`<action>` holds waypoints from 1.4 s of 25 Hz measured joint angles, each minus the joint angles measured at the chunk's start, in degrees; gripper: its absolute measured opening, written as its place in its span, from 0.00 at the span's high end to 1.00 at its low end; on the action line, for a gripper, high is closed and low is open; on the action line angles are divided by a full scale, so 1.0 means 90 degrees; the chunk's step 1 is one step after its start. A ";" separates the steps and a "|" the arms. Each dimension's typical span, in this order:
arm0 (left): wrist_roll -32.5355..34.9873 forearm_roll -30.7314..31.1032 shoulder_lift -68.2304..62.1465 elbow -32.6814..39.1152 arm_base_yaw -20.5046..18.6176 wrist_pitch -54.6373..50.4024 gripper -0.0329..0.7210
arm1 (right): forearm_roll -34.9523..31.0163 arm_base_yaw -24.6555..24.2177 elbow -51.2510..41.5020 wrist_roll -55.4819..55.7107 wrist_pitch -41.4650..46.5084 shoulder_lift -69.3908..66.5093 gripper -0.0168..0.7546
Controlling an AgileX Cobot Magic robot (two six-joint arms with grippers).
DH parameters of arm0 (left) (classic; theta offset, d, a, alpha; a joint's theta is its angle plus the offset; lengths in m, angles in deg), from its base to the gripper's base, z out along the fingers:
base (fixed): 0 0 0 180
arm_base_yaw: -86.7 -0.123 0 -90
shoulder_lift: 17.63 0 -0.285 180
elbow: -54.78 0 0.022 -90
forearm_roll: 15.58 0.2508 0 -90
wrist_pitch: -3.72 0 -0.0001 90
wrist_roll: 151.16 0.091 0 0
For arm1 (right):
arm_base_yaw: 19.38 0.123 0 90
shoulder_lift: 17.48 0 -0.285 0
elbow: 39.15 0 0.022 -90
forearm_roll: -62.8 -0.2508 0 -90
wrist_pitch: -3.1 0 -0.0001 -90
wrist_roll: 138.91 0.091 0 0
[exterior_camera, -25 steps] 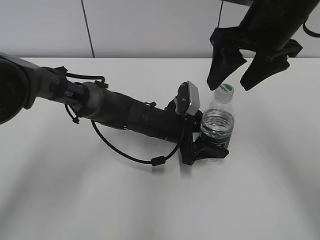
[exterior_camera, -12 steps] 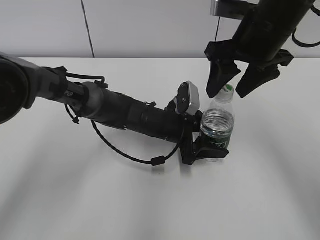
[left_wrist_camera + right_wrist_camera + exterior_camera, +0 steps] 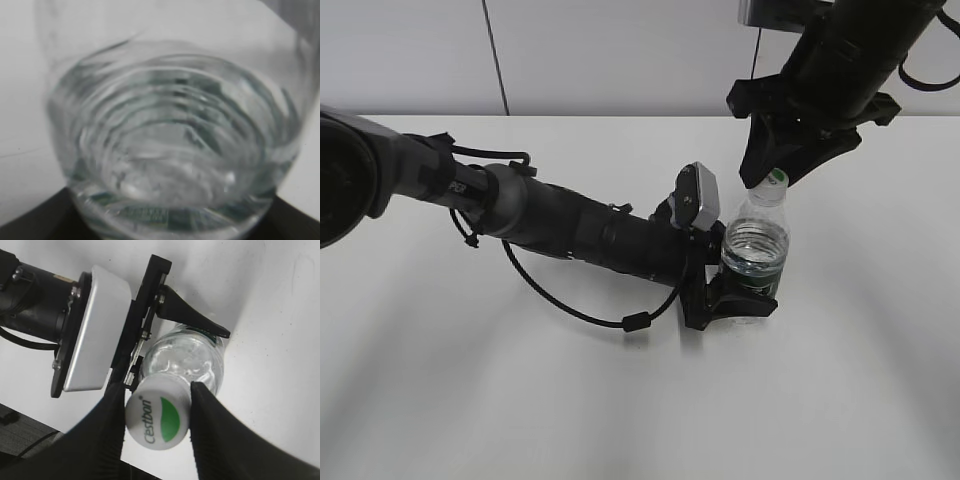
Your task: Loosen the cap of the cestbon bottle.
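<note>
White tabletop [image 3: 470,400] fills the near part of the exterior view, pretty bare; a thin black cable [image 3: 570,300] loops off the left arm [image 3: 570,230], which lies low across the table from the left edge toward the middle. At its end sits the left gripper [image 3: 735,300], clamped around the lower body of the cestbon bottle [image 3: 755,250] right at the dark green label band; the left wrist view is basically nothing but clear ribbed plastic and water up close, with the black fingers [image 3: 40,220] just peeking in at the bottom corners, so the grip looks snug. A pale grey camera box [image 3: 698,197] rides on top of that wrist, just beside the bottle's shoulder.

Bottle stands upright on the table, a bit right of centre; its cap [image 3: 157,417] is white with a green leaf mark and "C'estbon" lettering, seen clearly from above in the right wrist view. The right gripper [image 3: 156,425] comes down on it from above; its two black fingers [image 3: 212,430] sit one on each side of the cap, pressed against the ribbed edge, so it's closed on the cap. In the exterior view the fingertips hide most of the cap; only a sliver of white and green shows.

Behind everything, a plain pale wall [image 3: 620,50] with two dark vertical seams.
</note>
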 joint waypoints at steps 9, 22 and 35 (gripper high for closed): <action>0.0021 0.0006 0.0000 0.0000 0.0013 0.0000 0.29 | -0.0013 0.0000 0.0012 -0.1904 0.0172 0.0000 0.59; 0.0063 0.0027 0.0000 0.0000 0.0019 -0.0012 0.29 | -0.0155 0.0000 0.0031 -0.4917 0.0257 0.0000 0.46; 0.0017 0.0025 0.0000 0.0000 0.0019 -0.0005 0.29 | -0.0226 0.0000 0.0025 0.0425 -0.0333 0.0307 0.18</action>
